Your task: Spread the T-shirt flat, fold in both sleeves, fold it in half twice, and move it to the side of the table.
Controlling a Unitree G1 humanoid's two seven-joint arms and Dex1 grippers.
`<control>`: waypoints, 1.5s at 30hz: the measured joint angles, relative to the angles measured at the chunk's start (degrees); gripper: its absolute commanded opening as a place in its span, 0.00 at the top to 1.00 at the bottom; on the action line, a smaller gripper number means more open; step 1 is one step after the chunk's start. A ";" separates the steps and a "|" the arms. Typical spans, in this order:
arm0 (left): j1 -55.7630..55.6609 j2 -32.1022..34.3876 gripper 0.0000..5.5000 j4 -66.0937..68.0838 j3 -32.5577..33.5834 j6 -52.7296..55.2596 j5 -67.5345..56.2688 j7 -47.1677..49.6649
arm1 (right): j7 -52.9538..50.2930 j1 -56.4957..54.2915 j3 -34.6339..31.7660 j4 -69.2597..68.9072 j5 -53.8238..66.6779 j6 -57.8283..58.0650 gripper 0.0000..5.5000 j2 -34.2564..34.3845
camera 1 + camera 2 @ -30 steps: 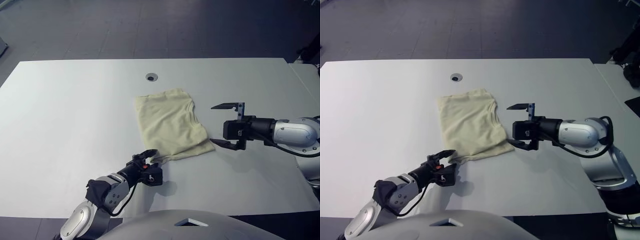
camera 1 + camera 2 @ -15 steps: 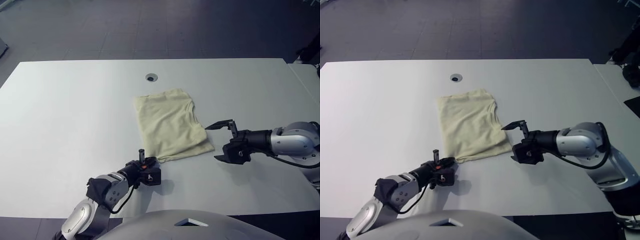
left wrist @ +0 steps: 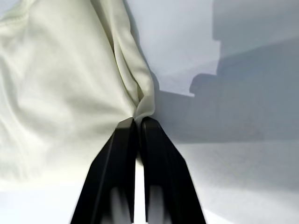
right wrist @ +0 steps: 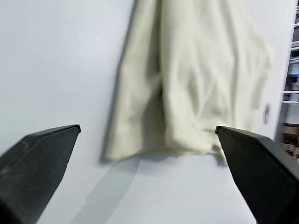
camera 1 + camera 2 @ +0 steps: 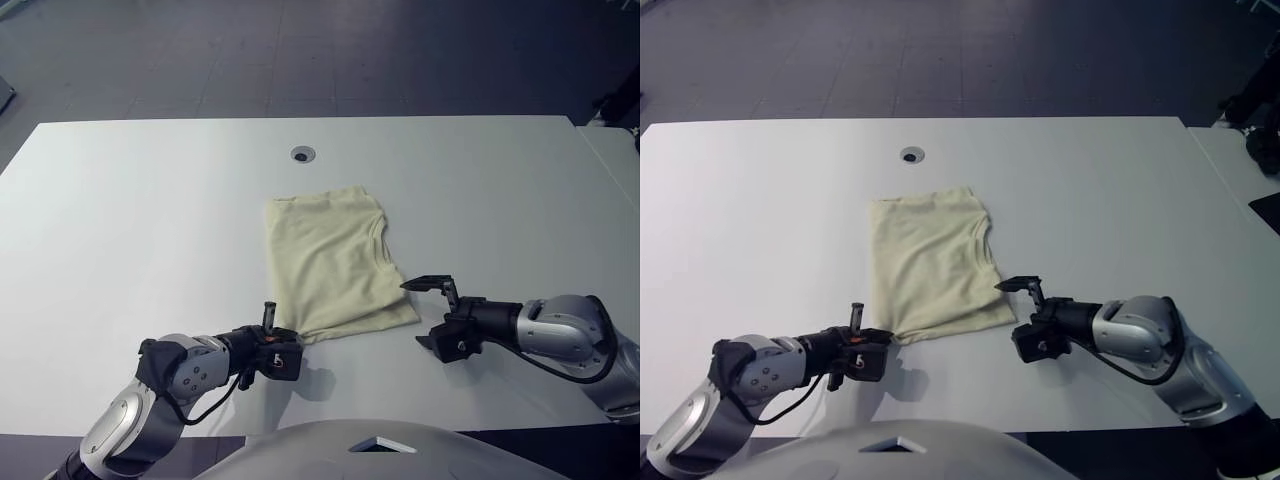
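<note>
The pale yellow T-shirt [image 5: 335,262] lies on the white table [image 5: 130,220] near its middle, folded into a roughly square shape. Its far end stops short of a small round hole [image 5: 302,154] in the tabletop, and the two stay well apart. The cloth lies mostly flat, with soft creases along its length and a curved seam by its right edge, which may be the neckline, though the head views are too coarse to be sure. The left gripper [image 3: 138,122] sits low over the table at the shirt's near left corner. Its two black fingers [image 3: 114,154] are pressed together with a pinch of the corner caught between their tips, and the fabric bunches into a few tight pleats where it enters the grip. The right gripper [image 5: 412,313] is beside the shirt's near right corner, close to the tabletop and turned toward the cloth. Its fingers [image 4: 37,154] are spread wide with nothing between them, one raised above the table and the other low beside the hem. From the right wrist camera, the shirt's near edge lies ahead of the gap between the spread fingertips, slightly wrinkled and throwing a thin shadow on the table.
</note>
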 measured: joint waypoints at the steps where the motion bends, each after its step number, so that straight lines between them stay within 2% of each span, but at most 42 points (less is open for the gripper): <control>1: -0.07 0.19 1.00 0.06 0.19 -0.02 -0.28 -0.10 | -0.83 -0.29 0.84 -0.11 -0.94 0.02 0.02 0.95; 4: -0.44 0.79 1.00 0.06 0.49 -0.25 -1.44 -0.93 | -3.51 -1.47 3.12 0.34 -4.32 -0.57 0.07 3.09; 12: -1.27 3.42 1.00 0.38 1.92 -1.84 -4.41 -2.44 | -6.88 -3.38 5.27 3.42 -8.77 -2.25 0.33 4.18; 34: -2.28 5.87 1.00 1.17 2.32 -1.58 -9.43 -5.91 | -5.84 -7.16 7.80 7.43 -9.48 -2.35 0.97 5.47; 38: -2.35 6.55 1.00 0.18 3.16 1.41 -14.55 -8.41 | 3.23 -7.97 6.75 1.45 1.35 6.49 0.98 5.12; 42: -2.59 6.69 1.00 -1.76 5.21 7.47 -23.22 -11.28 | 15.89 -7.50 5.81 -4.57 13.97 18.67 0.98 -0.16; 45: -2.87 6.87 1.00 -5.51 6.85 13.03 -30.28 -13.08 | 20.83 -7.35 5.55 -5.59 17.11 21.66 0.98 -4.05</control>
